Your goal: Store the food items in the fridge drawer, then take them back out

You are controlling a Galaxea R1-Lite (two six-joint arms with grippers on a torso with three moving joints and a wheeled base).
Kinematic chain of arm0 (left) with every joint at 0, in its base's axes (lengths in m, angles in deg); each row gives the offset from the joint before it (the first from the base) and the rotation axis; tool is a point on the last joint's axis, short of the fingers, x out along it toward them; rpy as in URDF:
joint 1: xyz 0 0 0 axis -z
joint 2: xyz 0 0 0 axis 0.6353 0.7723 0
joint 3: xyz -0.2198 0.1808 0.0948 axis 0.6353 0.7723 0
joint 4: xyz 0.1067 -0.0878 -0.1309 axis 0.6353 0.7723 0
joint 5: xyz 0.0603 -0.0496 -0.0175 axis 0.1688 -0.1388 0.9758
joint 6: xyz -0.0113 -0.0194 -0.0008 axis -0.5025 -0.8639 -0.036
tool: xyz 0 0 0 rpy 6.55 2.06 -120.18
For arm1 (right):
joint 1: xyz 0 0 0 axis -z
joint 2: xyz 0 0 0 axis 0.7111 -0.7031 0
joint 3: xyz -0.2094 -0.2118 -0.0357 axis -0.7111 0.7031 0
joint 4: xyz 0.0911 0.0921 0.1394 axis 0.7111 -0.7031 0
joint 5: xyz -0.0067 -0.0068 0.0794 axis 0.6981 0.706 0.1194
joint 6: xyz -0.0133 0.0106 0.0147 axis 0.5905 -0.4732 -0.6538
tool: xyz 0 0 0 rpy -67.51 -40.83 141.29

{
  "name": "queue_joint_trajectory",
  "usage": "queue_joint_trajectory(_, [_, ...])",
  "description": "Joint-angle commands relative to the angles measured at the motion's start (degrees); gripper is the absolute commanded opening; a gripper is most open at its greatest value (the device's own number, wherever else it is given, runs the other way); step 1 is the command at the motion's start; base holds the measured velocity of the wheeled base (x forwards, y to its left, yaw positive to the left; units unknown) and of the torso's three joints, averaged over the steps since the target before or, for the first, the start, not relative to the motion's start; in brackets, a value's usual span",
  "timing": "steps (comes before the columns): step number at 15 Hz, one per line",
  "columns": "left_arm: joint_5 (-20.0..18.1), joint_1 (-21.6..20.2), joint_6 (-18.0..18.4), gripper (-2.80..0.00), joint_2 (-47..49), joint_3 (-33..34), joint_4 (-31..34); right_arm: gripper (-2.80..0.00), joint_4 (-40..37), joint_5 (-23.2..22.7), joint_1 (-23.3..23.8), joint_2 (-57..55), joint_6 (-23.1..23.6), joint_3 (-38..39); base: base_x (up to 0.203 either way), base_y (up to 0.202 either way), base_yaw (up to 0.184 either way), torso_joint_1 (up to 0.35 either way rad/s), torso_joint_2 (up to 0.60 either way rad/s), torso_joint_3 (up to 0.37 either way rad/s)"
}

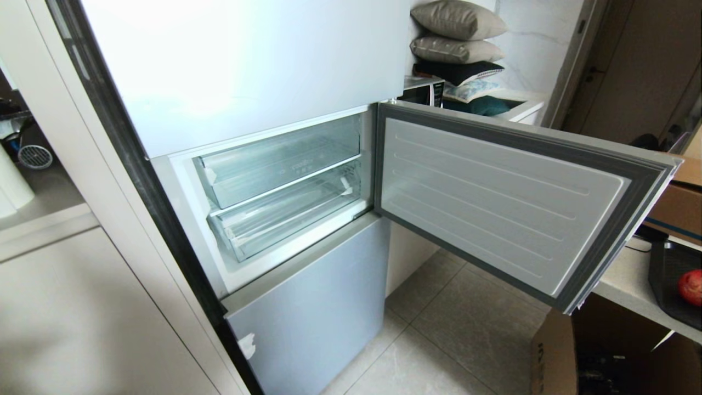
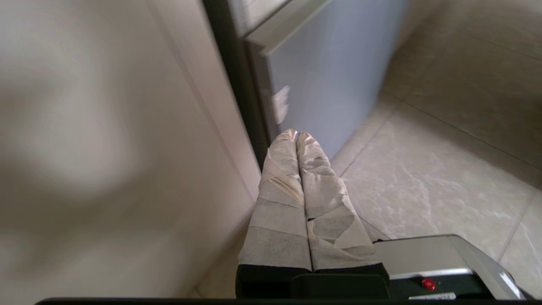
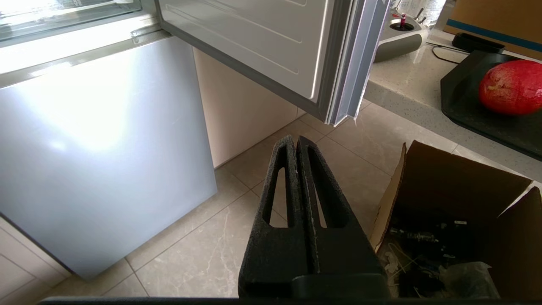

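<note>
Nothing stored yet: red fruit (image 1: pixel 691 287) sits on black tray (image 1: pixel 666 274) on counter (image 1: pixel 625 280), well apart from closed fridge drawer (image 1: pixel 285 219). Fridge door (image 1: pixel 493 203) open. Left tool (image 2: pixel 295 135) and right tool (image 3: pixel 295 142) both closed, empty, well above floor.

Neither arm shows up in the head view at all. The red fruit (image 1: pixel 691 287) is sliced off by the right edge there, and so is the black tray (image 1: pixel 670 282) it sits on. In the right wrist view the same tray runs out of the picture, and the stuff inside the cardboard box (image 3: pixel 427 186) is a dark jumble I can't make out. The lower fridge drawer (image 1: pixel 285 216) is see-through, but glare makes it hard to tell what's in the back. The left wrist view is smeared: the pale wall (image 2: pixel 106 148) is just a blur, and the white scrap (image 2: pixel 280 103) on the fridge's lower door is unreadable.
</note>
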Motion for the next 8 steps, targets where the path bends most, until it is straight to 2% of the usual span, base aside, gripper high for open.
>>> queue_joint_trajectory(1, [-0.7,5.2,0.4,-2.8,-1.4,0.1,0.4,-2.8,0.0,0.0,0.0,0.1,0.0,0.0,0.0,0.0,0.0,0.0,0.0,0.0])
queue_joint_trajectory(2, [-0.2,5.9,0.3,-2.8,-3.1,0.1,0.4,-2.8,0.0,0.1,0.0,0.1,-0.1,0.0,0.0,0.0,0.0,0.0,0.0,0.0])
queue_joint_trajectory(6, [0.5,4.2,-0.9,-2.8,-16.4,0.2,0.3,-2.8,-0.2,0.0,0.0,0.1,0.2,-0.1,0.0,0.0,0.0,0.0,0.0,0.0])
queue_joint_trajectory(8, [2.2,3.8,-7.7,-2.8,-16.0,0.3,0.0,-2.8,-0.2,0.4,0.0,0.1,0.3,-0.8,0.0,0.0,0.0,0.0,0.0,0.0])
